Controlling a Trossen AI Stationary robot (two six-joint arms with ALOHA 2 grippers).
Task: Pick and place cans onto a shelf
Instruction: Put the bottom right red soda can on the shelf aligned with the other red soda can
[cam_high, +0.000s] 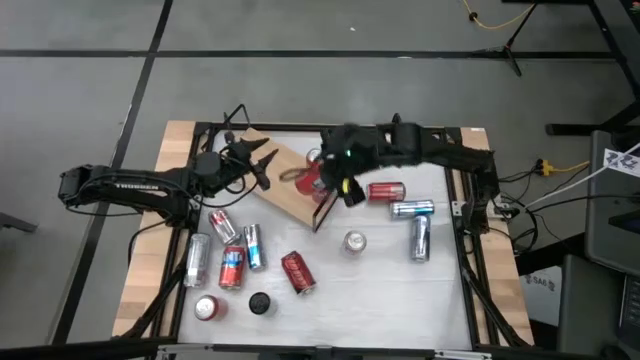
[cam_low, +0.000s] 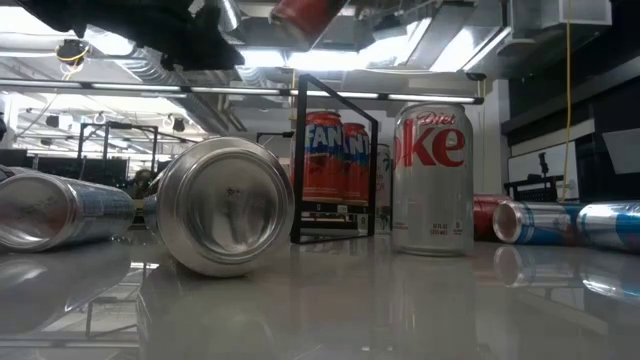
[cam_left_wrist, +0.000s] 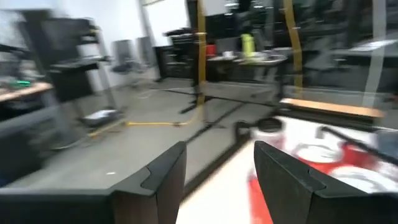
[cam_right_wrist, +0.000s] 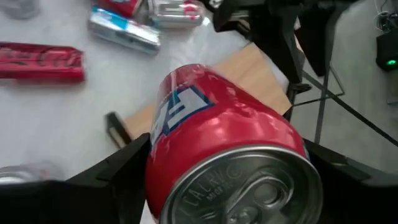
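So right up close in the low view we've got a silver can (cam_low: 222, 206) lying on its side on the white worktop (cam_high: 380, 290), end facing us, with a Diet Coke can (cam_low: 432, 178) standing upright a bit further back and the shelf's black frame (cam_low: 333, 158) between them, two red cans standing behind it. The one that matters is the red can (cam_right_wrist: 227, 143) clenched in our right claw (cam_high: 322, 176), held up in the air over the shelf (cam_high: 290, 185), near the frame end. In the right wrist view the can's long axis runs along the line of the claw, silver top toward the camera, so it's tipped over, not upright. We reckon that's the thing the next move turns on: the wooden board is right below it, so it needs righting and lowering. Our left claw (cam_high: 262, 160) sits over the shelf's far-left edge, fingers (cam_left_wrist: 281, 177) parted and holding nothing. Loads more cans are lying about the worktop, well apart from the shelf.
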